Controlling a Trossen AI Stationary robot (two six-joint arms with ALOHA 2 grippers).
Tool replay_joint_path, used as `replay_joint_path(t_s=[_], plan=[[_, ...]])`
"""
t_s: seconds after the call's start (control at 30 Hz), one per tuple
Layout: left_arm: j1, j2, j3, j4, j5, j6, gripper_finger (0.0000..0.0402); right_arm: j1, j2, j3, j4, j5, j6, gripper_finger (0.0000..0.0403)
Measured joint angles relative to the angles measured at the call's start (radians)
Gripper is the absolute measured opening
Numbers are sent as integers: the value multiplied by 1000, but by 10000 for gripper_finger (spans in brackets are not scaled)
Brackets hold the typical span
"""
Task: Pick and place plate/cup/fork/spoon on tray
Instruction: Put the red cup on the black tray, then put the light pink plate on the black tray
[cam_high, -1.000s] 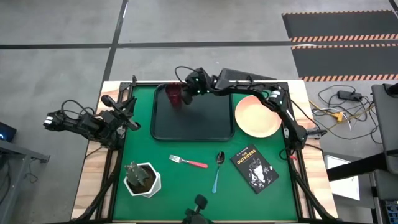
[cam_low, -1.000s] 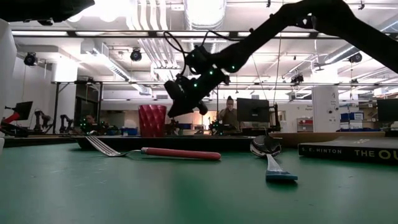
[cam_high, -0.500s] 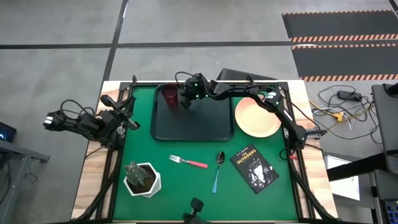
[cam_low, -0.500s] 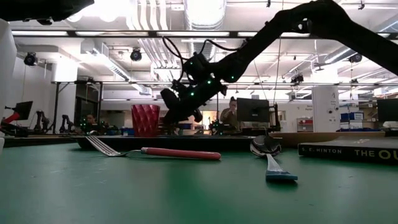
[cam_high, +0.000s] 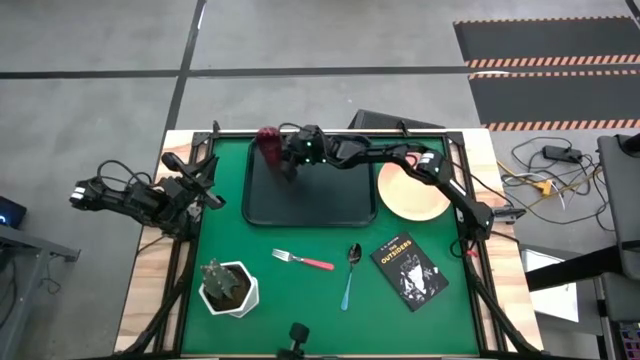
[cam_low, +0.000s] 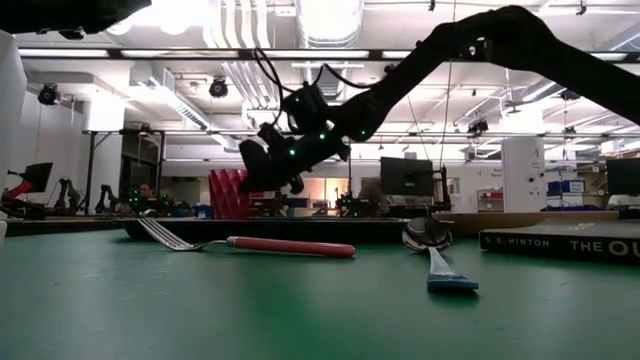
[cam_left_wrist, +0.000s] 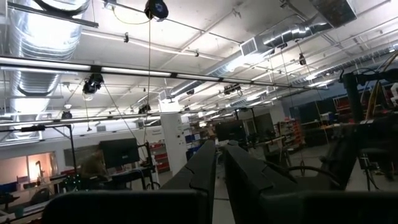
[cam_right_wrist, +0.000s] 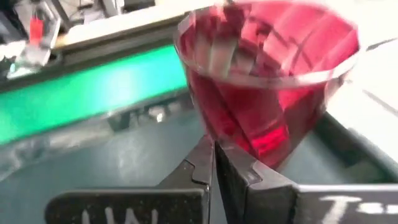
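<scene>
The dark red cup (cam_high: 267, 140) stands in the far left corner of the black tray (cam_high: 330, 200). It also shows in the low view (cam_low: 222, 190) and close up in the right wrist view (cam_right_wrist: 267, 74). My right gripper (cam_high: 283, 157) (cam_right_wrist: 214, 148) is shut, with its tips against the cup's right side. The peach plate (cam_high: 413, 187) lies on the table right of the tray. The pink-handled fork (cam_high: 303, 261) and the blue-handled spoon (cam_high: 350, 272) lie on the mat near the front. My left gripper (cam_high: 205, 195) (cam_left_wrist: 219, 163) is shut and empty at the table's left edge. My right gripper touches the cup's wall (cam_right_wrist: 249, 143) with the tips of its shut fingers. It pushes rather than pinches. The fingers come from the table's right, slanting down. The cup's bottom rests on the tray.
A black book (cam_high: 408, 271) with white lettering lies at the front right. A white pot with a green plant (cam_high: 230, 287) stands at the front left. The tray's middle and near half are bare.
My right gripper has gone down and toward the table's left edge, up against the cup. The cup has slid along the tray toward its far left corner.
</scene>
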Motion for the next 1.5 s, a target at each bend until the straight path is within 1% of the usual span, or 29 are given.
replay_joint_path(t_s=[0.07, 0.17, 0.27, 0.43, 0.6, 0.67, 0.77, 0.83, 1.03, 1.2, 1.33, 1.5], plan=[[0, 0, 0, 0, 0, 0, 15, -3, 11, 31, -3, 0, 0, 9], [0, 1, 0, 0, 0, 0, 15, -2, 20, 80, -80, -6, -3, 9], [0, 0, 0, 0, 1, 0, 15, 6, 20, 146, -203, -10, -12, 9], [0, 0, 0, 0, 1, 0, 15, 31, 19, 266, -458, -84, -15, 9], [0, 1, 0, 0, 1, -1, 15, 75, 6, 378, -740, -81, -48, 9], [0, 1, 0, -1, 1, -4, 15, 96, -8, 402, -822, -78, -55, 9], [0, 1, 0, -1, 0, -6, 15, 127, -46, 402, -921, -73, -55, 9], [0, 1, -1, -1, 0, -7, 15, 146, -78, 398, -995, -46, -55, 9], [-1, 2, -6, -2, -1, -8, 15, 210, -166, 368, -1202, 126, -44, 9], [-1, 1, -13, -2, -2, -8, 15, 226, -247, 281, -1283, 145, 21, 9], [-1, 1, -15, -2, -3, -8, 15, 225, -358, 131, -1289, 195, 80, 9], [-1, 2, -18, -2, -5, -9, 15, 214, -540, -125, -1258, 294, 186, 9]])
